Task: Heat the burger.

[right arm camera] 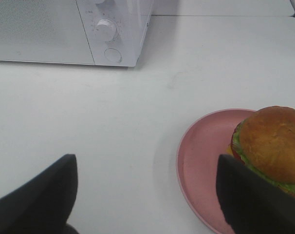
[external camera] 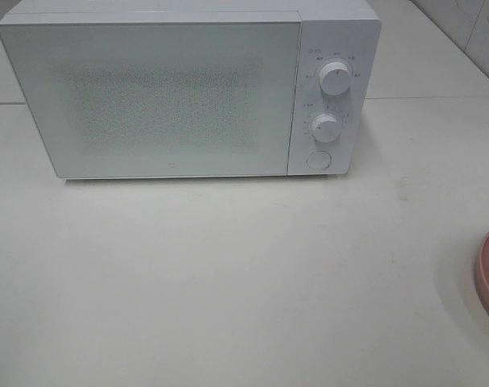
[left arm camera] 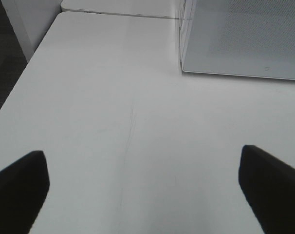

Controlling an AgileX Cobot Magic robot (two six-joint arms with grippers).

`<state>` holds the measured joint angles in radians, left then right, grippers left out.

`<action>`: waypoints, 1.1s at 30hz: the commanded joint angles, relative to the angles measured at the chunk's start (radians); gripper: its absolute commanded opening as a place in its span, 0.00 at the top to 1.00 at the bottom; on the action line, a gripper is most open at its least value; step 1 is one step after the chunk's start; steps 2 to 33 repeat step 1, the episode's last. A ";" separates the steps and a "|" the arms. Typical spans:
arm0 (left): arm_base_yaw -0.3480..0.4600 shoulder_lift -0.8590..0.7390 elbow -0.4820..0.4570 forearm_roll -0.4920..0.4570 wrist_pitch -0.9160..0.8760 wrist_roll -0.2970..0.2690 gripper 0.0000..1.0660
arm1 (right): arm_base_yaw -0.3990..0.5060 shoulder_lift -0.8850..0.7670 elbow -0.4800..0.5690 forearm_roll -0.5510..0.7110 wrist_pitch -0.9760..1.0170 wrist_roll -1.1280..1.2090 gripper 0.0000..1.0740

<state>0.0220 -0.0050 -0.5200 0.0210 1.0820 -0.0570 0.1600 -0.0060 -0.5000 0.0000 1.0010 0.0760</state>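
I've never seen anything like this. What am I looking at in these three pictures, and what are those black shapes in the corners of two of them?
It is a robot with two arms, each ending in a two-fingered gripper. One picture comes from a camera mounted high, looking down at a white table with a closed microwave at the back. The other two come from cameras on the arms' wrists. The black shapes are the gripper fingers. The left gripper is open over bare table, holding nothing. The right gripper is also open and empty; its camera sees a burger sitting on a pink plate. In the high picture only the plate's edge peeks in at the right, and the arms themselves are out of sight.
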 commanded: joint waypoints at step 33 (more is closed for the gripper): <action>-0.001 -0.017 0.002 0.000 -0.012 0.001 0.08 | -0.005 -0.021 0.002 0.000 -0.005 -0.004 0.30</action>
